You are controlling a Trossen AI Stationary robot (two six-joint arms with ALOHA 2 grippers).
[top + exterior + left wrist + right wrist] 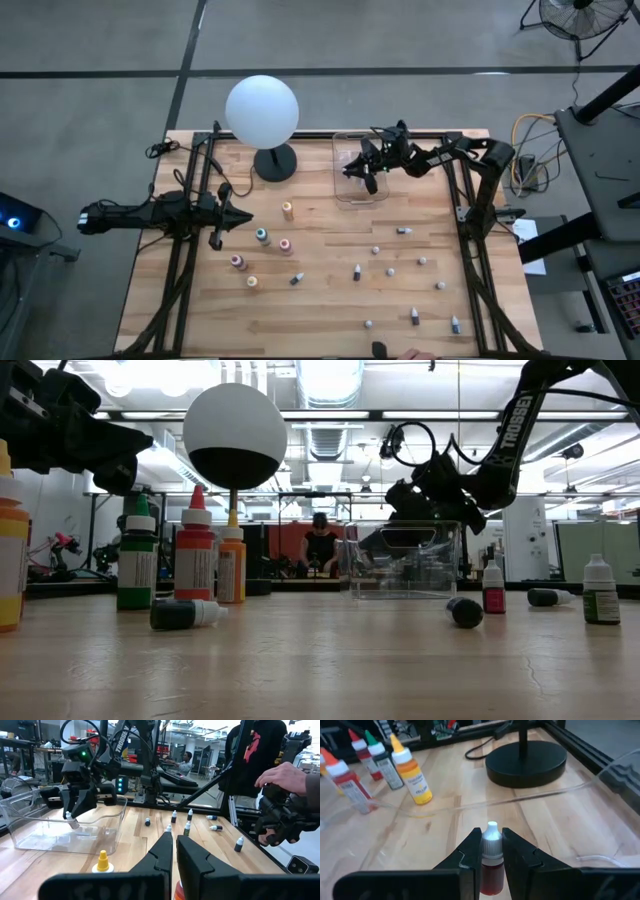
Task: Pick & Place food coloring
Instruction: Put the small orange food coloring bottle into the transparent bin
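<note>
right gripper over bin, clamping small red bottle | left gripper closed, empty, table's left

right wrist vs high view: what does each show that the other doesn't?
Right wrist only: the right gripper is shut on a small bottle with a white cap and reddish contents.

High only: the left gripper waiting at the table's left, the globe lamp, and small bottles scattered across the table.

Both: the lamp's black base, the orange bottle, and the clear bin's wall.
</note>
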